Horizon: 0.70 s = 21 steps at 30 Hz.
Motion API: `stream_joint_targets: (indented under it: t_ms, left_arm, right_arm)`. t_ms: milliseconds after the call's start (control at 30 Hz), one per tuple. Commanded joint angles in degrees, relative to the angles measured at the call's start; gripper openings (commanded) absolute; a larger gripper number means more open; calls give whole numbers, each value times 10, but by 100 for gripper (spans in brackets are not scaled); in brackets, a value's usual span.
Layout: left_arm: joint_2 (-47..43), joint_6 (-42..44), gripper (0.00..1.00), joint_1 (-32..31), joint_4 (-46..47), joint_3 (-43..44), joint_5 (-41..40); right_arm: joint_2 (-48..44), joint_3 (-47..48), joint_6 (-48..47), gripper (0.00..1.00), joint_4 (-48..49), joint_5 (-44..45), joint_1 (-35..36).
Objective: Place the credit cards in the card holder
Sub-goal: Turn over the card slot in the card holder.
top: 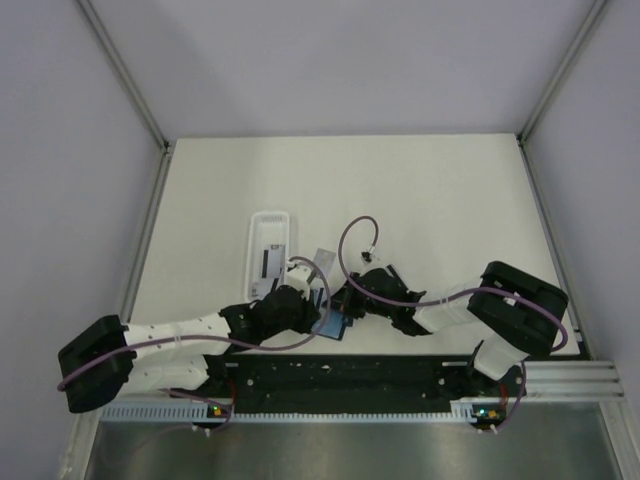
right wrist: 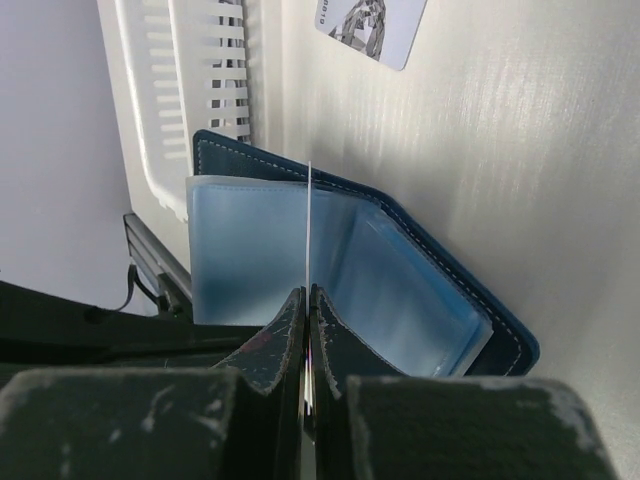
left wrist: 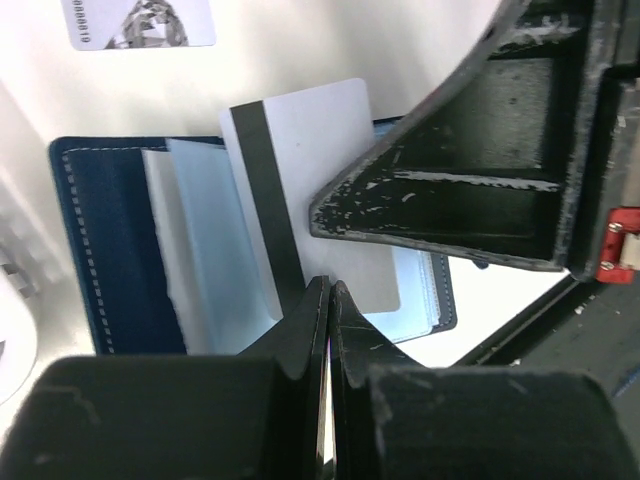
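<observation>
The card holder [top: 330, 327] lies open on the table between my two arms: navy outside [left wrist: 100, 230], pale blue clear sleeves inside [right wrist: 420, 290]. My right gripper [right wrist: 308, 292] is shut on a grey credit card [left wrist: 320, 160] with a black stripe. That card stands on edge [right wrist: 310, 220] among the sleeves. One right fingertip [left wrist: 440, 200] lies over the card's face. My left gripper [left wrist: 330, 290] is shut at the card's lower edge. Another credit card [left wrist: 140, 20], printed, lies flat on the table beyond the card holder [right wrist: 370, 30].
A long white slotted tray [top: 268, 250] stands just left of the card holder [right wrist: 200, 90], with something dark inside it. Both grippers [top: 325, 305] crowd together near the table's front edge, close to the black base rail [top: 340, 372].
</observation>
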Motion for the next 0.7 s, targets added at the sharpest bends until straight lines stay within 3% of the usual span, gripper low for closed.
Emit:
stream_joint_targets:
  t_ms: [0,333,667]
  left_arm:
    - [11,-21,0,7,20,7,-54]
    - [-5,-35,0,42,4,-7,-98]
    - [0,-30,0,54,12,-19,-81]
  right_arm:
    - [-3,12,-1,0,23,2,8]
    - [-3,1,18,0,-34,20,8]
    - [-29,43,21,0,-230,51,10]
